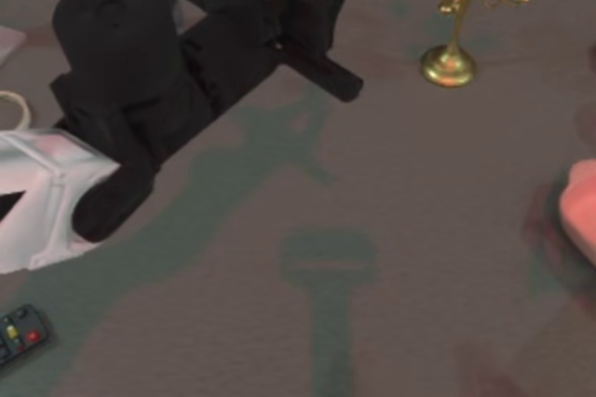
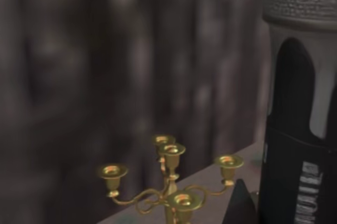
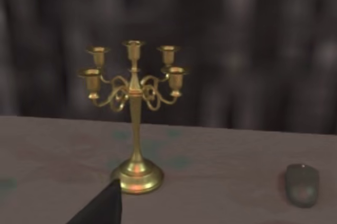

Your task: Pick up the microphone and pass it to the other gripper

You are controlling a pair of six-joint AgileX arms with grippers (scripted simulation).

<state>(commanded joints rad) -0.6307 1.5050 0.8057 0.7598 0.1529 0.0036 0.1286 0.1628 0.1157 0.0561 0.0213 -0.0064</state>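
1 microphone, silver mesh head up, off the table, clamped in the L gripper over the far edge, mid-table. R gripper: only a black fingertip shows, can't tell its state. 1 gold candelabra, 5 cups; 1 remote; 1 grey mouse. Grey-brown table, dark curtain behind.

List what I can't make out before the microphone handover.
- Microphone: cut off by the left wrist view's edges; only partly seen in the top view.
- Right arm: outside the top view.
- Pink object: cut off by the top view's right edge.
- Remote: cut off by the top view's left edge.
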